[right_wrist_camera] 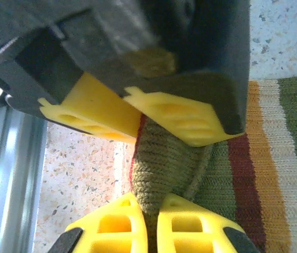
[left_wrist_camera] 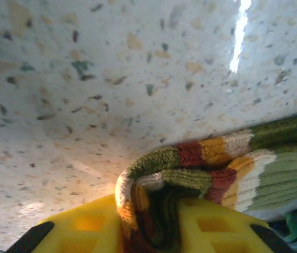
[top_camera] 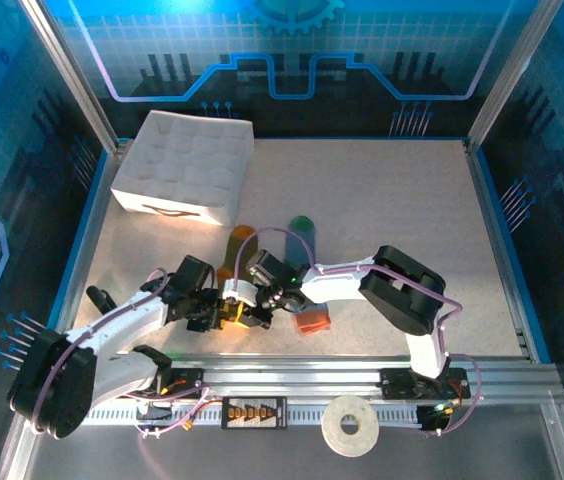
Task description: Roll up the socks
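The olive green sock (left_wrist_camera: 206,158), striped in mustard, red and cream, lies on the speckled table with its near end folded up. My left gripper (left_wrist_camera: 161,224) is closing on that fold. My right gripper (right_wrist_camera: 151,226) is shut on the same olive sock (right_wrist_camera: 164,158) from the opposite side, and the left gripper's yellow fingers (right_wrist_camera: 182,118) sit just beyond it. From above, both grippers, left (top_camera: 224,314) and right (top_camera: 252,312), meet at the table's front. The olive sock's mustard toe (top_camera: 240,240) and the blue-grey sock's green toe (top_camera: 303,226) point away; its orange cuff (top_camera: 312,320) lies by the right arm.
A white quilted box (top_camera: 184,165) stands at the back left of the table. A white tape roll (top_camera: 350,427) rests in front of the aluminium rail (top_camera: 312,385) that carries the arm bases. Blue panel walls close in the table on three sides.
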